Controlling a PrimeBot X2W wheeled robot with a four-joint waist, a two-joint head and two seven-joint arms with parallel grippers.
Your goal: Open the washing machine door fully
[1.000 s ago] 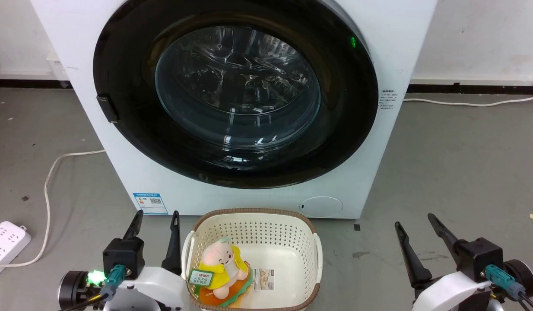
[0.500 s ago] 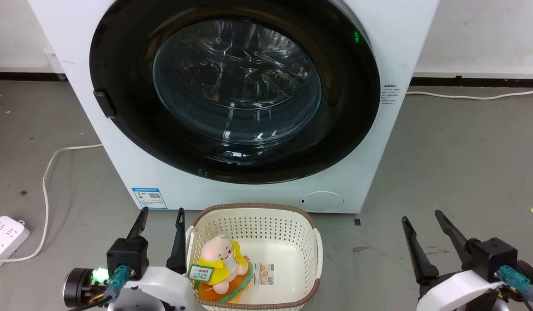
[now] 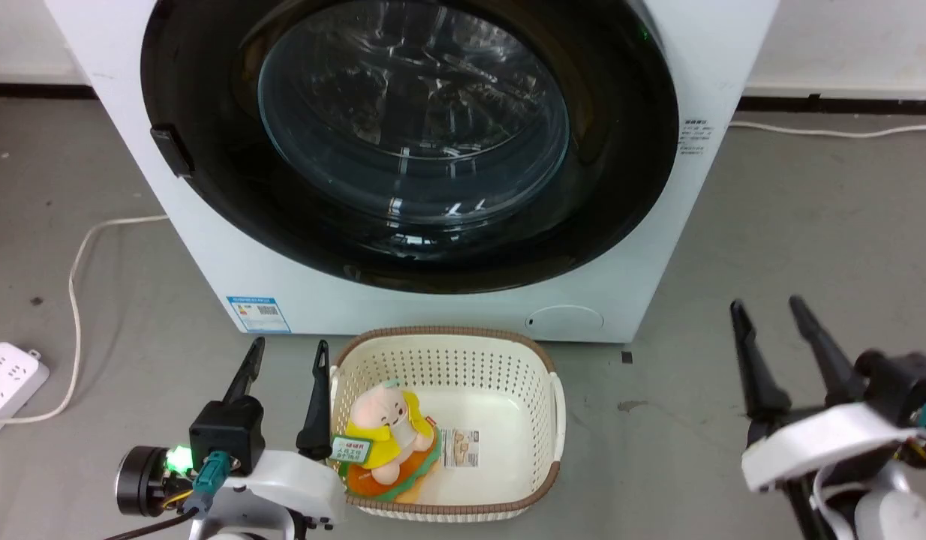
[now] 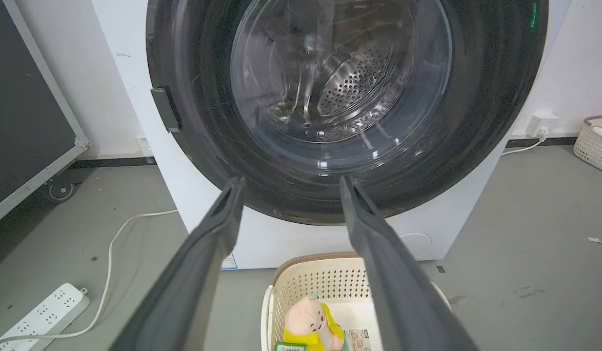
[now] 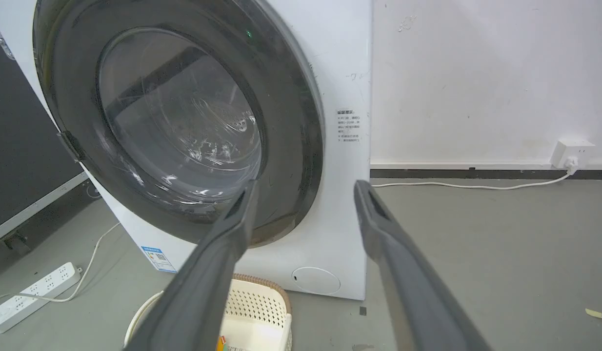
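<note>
Washing machine door (image 3: 410, 127) closed ahead, left end effector (image 3: 289, 345) spread, cream basket (image 3: 440, 332) beside it; right end effector (image 3: 766, 304) spread, empty

Washing machine door (image 3: 620, 187) — top cropped.

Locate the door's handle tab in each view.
Head view: handle tab upper left.
Left wrist view: handle tab upper left, nearer centre.
Right wrist view: handle tab far left, mid-height.
Shared landmark: round hatch, low on the washing machine.
</note>
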